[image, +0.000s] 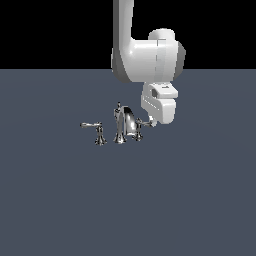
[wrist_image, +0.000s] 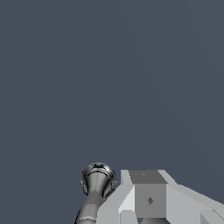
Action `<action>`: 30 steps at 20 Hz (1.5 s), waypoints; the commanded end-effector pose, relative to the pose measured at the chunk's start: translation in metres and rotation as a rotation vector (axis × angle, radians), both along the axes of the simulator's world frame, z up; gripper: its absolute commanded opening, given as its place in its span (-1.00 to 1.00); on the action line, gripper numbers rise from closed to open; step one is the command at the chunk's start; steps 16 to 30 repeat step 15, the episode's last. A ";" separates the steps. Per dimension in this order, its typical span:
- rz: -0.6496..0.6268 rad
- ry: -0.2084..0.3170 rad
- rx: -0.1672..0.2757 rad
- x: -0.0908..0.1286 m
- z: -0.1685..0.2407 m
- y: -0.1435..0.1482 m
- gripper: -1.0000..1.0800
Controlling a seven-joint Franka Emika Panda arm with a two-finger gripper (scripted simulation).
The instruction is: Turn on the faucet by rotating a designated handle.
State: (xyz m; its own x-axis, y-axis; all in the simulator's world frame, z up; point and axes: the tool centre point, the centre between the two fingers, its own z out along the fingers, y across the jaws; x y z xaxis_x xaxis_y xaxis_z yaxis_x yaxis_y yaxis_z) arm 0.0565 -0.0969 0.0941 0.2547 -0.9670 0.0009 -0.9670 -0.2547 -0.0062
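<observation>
The chrome faucet [image: 122,126] stands mid-floor in the exterior view, its arched spout topped by a small knob. The handle [image: 141,125] rises on a flared post on the exterior view's right of the spout, and its slim arm runs right and slightly upward. My gripper [image: 154,121] hangs low at the tip of that arm, with a pale fingertip showing below the white hand's left side. In the wrist view the handle's flared post [wrist_image: 98,179] sits right beside a grey finger [wrist_image: 148,199]. Whether the jaws are open or shut does not show.
A twin chrome lever [image: 98,127] on its own post stands on the exterior view's left of the spout, its level arm pointing left. The white arm [image: 145,55] comes down from above, behind the faucet. A flat dark grey floor [image: 190,200] surrounds everything.
</observation>
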 end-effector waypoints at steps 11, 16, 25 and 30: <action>-0.002 0.005 0.000 -0.028 0.000 0.030 -1.00; -0.003 0.006 -0.001 -0.037 0.000 0.038 -1.00; -0.003 0.006 -0.001 -0.037 0.000 0.038 -1.00; -0.003 0.006 -0.001 -0.037 0.000 0.038 -1.00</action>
